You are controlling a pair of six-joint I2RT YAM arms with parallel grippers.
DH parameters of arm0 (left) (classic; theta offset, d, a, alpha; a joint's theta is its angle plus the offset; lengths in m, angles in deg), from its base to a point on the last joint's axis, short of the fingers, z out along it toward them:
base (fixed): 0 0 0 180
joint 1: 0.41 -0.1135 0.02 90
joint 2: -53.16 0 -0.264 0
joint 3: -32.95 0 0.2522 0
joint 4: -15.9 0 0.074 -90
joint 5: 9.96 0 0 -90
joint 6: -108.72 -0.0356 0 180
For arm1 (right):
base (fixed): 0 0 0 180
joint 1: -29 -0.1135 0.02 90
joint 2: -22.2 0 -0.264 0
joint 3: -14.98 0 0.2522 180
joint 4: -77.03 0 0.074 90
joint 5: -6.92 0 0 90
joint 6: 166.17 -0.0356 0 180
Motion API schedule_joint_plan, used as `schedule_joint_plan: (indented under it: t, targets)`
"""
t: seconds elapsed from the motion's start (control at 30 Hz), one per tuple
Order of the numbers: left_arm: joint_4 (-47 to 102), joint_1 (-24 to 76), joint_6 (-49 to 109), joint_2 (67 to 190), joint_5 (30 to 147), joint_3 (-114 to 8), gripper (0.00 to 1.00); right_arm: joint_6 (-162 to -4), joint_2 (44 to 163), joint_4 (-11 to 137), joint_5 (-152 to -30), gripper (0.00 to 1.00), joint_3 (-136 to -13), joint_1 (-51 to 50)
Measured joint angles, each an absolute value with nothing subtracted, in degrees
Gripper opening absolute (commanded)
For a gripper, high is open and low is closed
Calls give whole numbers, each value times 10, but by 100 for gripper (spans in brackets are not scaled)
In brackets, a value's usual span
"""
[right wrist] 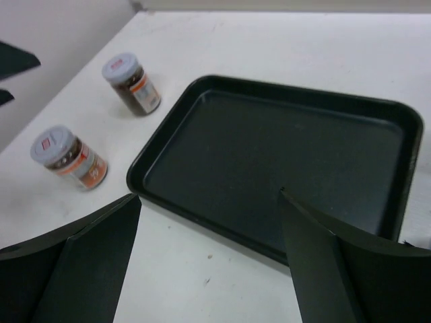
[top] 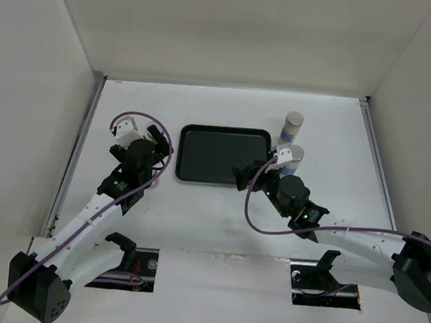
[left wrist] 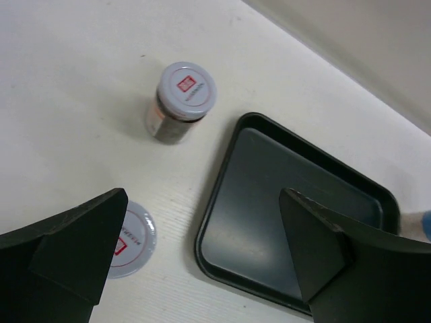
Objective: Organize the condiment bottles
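Black-fingered left gripper (left wrist: 202, 215) and right gripper (right wrist: 209, 202) both stand wide open and hold nothing. Left of the dark tray (top: 216, 158) stand the nearer jar (left wrist: 131, 239) and the farther jar (left wrist: 182, 101). Right of it stand the nearer bottle (top: 293, 159) and the farther bottle (top: 292, 127).

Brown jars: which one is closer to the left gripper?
The near jar, lid half hidden behind a finger of the left gripper; the far jar stands fully visible beyond.

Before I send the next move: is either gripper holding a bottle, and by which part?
Nothing is held. The left gripper and the right gripper are both open and empty, with no bottle between their jaws.
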State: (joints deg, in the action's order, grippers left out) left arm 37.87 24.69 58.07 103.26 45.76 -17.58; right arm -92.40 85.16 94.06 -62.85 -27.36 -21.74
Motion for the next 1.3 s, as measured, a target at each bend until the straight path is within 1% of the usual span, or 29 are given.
schedule_joint_plan:
  t: [0.07, 0.17, 0.23, 0.27, 0.33, 0.43, 0.47, 0.5, 0.53, 0.6, 0.63, 0.7, 0.73, 0.77, 0.83, 0.9, 1.03, 1.17, 1.3]
  targets:
    - [391, 234, 587, 1034, 449, -174, 100, -920, 873, 945, -636, 92, -276, -225]
    - [394, 210, 593, 1036, 441, -171, 100, -917, 884, 945, -639, 91, -278, -225]
    - [385, 198, 594, 1041, 437, -165, 100, -917, 884, 941, -638, 89, -291, -225]
    - [381, 196, 593, 1044, 434, -162, 100, -917, 885, 939, -636, 85, -302, -225]
    - [369, 195, 586, 1054, 429, -157, 100, -917, 885, 939, -632, 72, -325, -225]
    - [348, 193, 571, 1075, 415, -157, 100, -919, 896, 949, -620, 34, -353, -225]
    - [339, 190, 566, 1082, 411, -157, 100, -922, 903, 954, -616, 24, -357, -225]
    - [329, 185, 562, 1091, 408, -157, 100, -924, 910, 958, -611, 18, -357, -225]
    - [317, 179, 558, 1099, 406, -157, 100, -930, 918, 960, -604, 17, -355, -225]
    - [296, 163, 549, 1121, 403, -158, 100, -939, 929, 970, -593, 19, -343, -225]
    - [288, 157, 544, 1134, 403, -161, 96, -942, 932, 972, -591, 24, -334, -224]
    - [281, 148, 535, 1157, 404, -168, 86, -946, 938, 972, -590, 41, -319, -220]
    - [279, 147, 527, 1169, 404, -174, 86, -950, 940, 972, -591, 49, -315, -217]
    - [277, 148, 520, 1181, 406, -183, 87, -953, 942, 973, -591, 60, -311, -214]
    - [275, 152, 504, 1208, 412, -207, 91, -958, 945, 978, -591, 72, -308, -208]
    - [274, 156, 489, 1238, 422, -236, 92, -960, 954, 988, -592, 80, -308, -205]
    - [273, 161, 466, 1305, 444, -300, 92, -961, 975, 990, -601, 88, -308, -205]
    - [278, 161, 454, 1375, 459, -355, 91, -961, 991, 992, -611, 92, -308, -205]
    - [302, 161, 452, 1412, 461, -380, 91, -963, 992, 994, -616, 95, -308, -204]
